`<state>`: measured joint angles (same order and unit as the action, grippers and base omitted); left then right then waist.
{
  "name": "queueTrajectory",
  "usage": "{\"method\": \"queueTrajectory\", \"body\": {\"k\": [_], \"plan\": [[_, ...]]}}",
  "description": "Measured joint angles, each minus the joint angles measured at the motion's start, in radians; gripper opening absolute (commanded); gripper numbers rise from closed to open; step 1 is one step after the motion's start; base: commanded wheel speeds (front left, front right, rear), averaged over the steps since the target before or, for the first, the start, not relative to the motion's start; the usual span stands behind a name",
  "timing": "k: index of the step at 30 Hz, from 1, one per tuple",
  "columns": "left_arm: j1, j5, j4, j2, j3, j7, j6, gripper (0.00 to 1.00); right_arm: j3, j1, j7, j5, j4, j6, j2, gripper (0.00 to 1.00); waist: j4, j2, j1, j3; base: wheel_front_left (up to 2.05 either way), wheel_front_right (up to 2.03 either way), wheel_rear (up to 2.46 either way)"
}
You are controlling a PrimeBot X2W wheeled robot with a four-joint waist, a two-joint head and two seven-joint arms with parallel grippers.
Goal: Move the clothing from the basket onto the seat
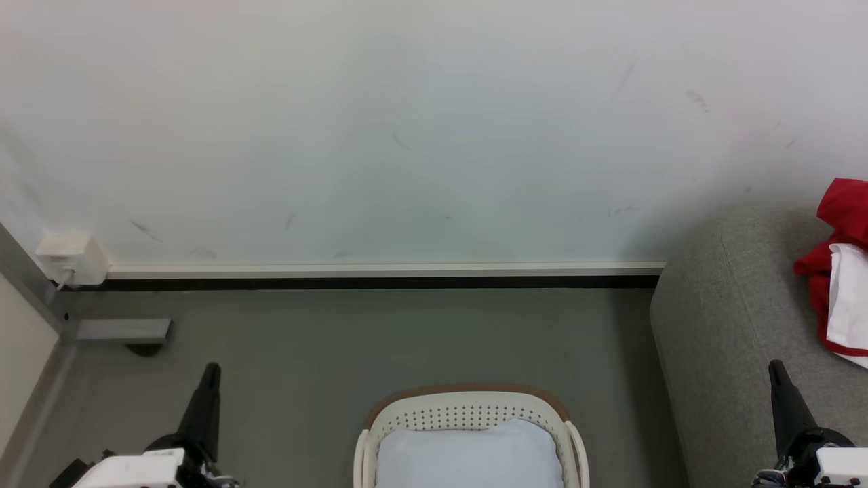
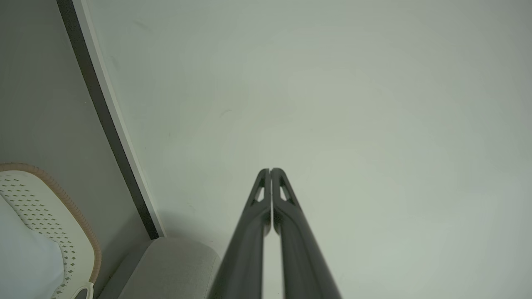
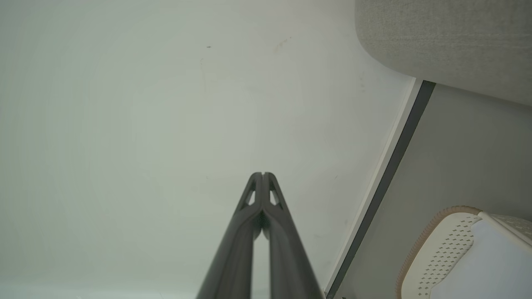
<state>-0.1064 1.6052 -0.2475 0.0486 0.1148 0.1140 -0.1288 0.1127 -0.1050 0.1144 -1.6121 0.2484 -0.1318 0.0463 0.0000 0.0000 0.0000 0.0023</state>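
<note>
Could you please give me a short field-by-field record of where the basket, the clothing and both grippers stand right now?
basket: on the floor, bottom centre of the head view
basket contents: pale blue pad on top, in the part in view
clothing: red and white, lying on the sofa at the right edge
left gripper: shut, empty, pointing at the wall
right gripper: shut, empty, pointing at the wall
</note>
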Motion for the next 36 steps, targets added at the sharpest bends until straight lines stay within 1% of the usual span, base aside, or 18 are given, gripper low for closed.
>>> {"method": "queueTrajectory", "body": {"k": [36], "plan": [[0.000,0.000,0.000,0.000,0.000,0.000,0.000,0.00,0.000,0.000,0.000,0.000,0.000,0.000,0.000,0.00,0.000,0.0000,0.0000,0.000,0.00,0.00,0.00]]}}
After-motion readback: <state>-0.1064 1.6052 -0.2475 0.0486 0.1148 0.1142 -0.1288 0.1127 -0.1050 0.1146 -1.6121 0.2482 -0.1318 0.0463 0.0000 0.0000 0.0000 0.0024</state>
